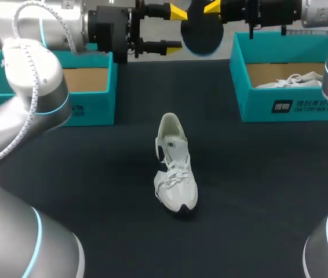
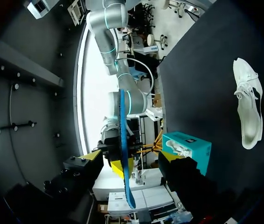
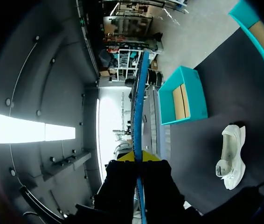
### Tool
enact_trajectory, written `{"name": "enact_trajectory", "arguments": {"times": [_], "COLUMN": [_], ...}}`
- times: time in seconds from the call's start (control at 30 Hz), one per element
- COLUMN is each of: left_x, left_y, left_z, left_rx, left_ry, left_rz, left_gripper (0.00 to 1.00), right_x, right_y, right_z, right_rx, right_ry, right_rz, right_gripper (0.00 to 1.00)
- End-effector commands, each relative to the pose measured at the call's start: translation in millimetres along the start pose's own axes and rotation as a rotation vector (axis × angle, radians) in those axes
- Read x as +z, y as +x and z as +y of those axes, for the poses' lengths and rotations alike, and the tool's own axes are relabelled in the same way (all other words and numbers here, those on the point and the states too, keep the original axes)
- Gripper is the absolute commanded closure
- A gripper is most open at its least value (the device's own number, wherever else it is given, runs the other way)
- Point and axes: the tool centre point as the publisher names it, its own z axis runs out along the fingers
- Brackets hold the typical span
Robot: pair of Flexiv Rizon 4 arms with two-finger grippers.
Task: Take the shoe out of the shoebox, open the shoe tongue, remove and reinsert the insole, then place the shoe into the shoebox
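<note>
A white shoe (image 1: 175, 174) stands upright in the middle of the dark table, also seen in the left wrist view (image 2: 249, 105) and the right wrist view (image 3: 229, 156). High above the table's far edge a dark blue insole (image 1: 203, 32) hangs in the air. My right gripper (image 1: 210, 8) (image 3: 139, 156) is shut on its edge. My left gripper (image 1: 175, 29) (image 2: 132, 156) faces it from the other side, open, its yellow tips on either side of the insole (image 2: 122, 140) with gaps showing. The insole (image 3: 140, 93) is edge-on in both wrist views.
A teal shoebox (image 1: 65, 87) (image 3: 183, 95) stands at the far left, showing a brown cardboard inside. A second teal shoebox (image 1: 291, 87) (image 2: 188, 147) at the far right holds another white shoe (image 1: 288, 81). Dark table cloth lies all around the shoe.
</note>
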Motion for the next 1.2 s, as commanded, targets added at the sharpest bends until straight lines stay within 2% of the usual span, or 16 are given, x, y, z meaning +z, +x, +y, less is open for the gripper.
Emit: {"name": "enact_trajectory", "arguments": {"times": [0.03, 0.1, 0.17, 0.3, 0.63, 0.83, 0.93, 0.97, 1.07, 1.1, 1.13, 1.17, 1.2], "left_x": [5.7, 7.4, 8.8, 9.5, 8.3, 8.9, 9.6, 9.8, 10.1, 9.8, 9.5, 8.9, 8.1], "left_y": [2.1, 2.3, 3.1, 4.7, 3.9, 3.4, 3.7, 3.8, 3.9, 4.1, 4.2, 4.3, 4.2], "left_z": [-1.5, -1.5, -0.5, 2.7, 4.9, 2.8, 2.6, 2.4, 1.5, 1.0, 0.7, 0.2, -0.3], "left_rx": [0.006, 0.008, 0.008, 0.014, 0.027, 0.028, 0.025, 0.024, 0.024, 0.024, 0.023, 0.023, 0.023], "left_ry": [-0.003, 0.0, -0.001, -0.011, -0.028, -0.028, -0.026, -0.026, -0.026, -0.026, -0.025, -0.025, -0.026], "left_rz": [-0.024, -0.031, -0.033, -0.039, -0.054, -0.069, -0.077, -0.078, -0.08, -0.081, -0.081, -0.082, -0.083], "left_gripper": [0.27, 0.37, 0.38, 0.51, 0.6, 0.73, 0.97, 1.0, 1.0, 1.0, 1.0, 1.0, 1.0], "right_x": [10.4, 14.2, 16.5, 18.6, 22.0, 25.3, 27.4, 27.8, 28.2, 28.1, 27.8, 26.8, 24.9], "right_y": [-0.4, 0.1, -0.2, -0.5, -1.0, -2.2, -2.9, -3.3, -3.7, -3.8, -3.7, -3.6, -3.4], "right_z": [0.0, -1.6, -3.4, -10.3, -24.5, -26.1, -27.2, -27.4, -27.7, -27.5, -26.8, -25.5, -24.3], "right_rx": [0.007, 0.009, 0.012, 0.018, 0.034, 0.041, 0.046, 0.047, 0.05, 0.049, 0.047, 0.046, 0.046], "right_ry": [-0.003, -0.001, 0.006, 0.016, 0.042, 0.041, 0.043, 0.044, 0.035, 0.026, 0.016, 0.01, -0.003], "right_rz": [0.002, 0.003, -0.003, -0.009, -0.01, -0.005, -0.002, -0.001, 0.007, 0.013, 0.019, 0.021, 0.028], "right_gripper": [1.0, 1.0, 1.0, 1.0, 1.0, 1.0, 1.0, 1.0, 1.0, 0.91, 0.75, 0.52, 0.21]}}
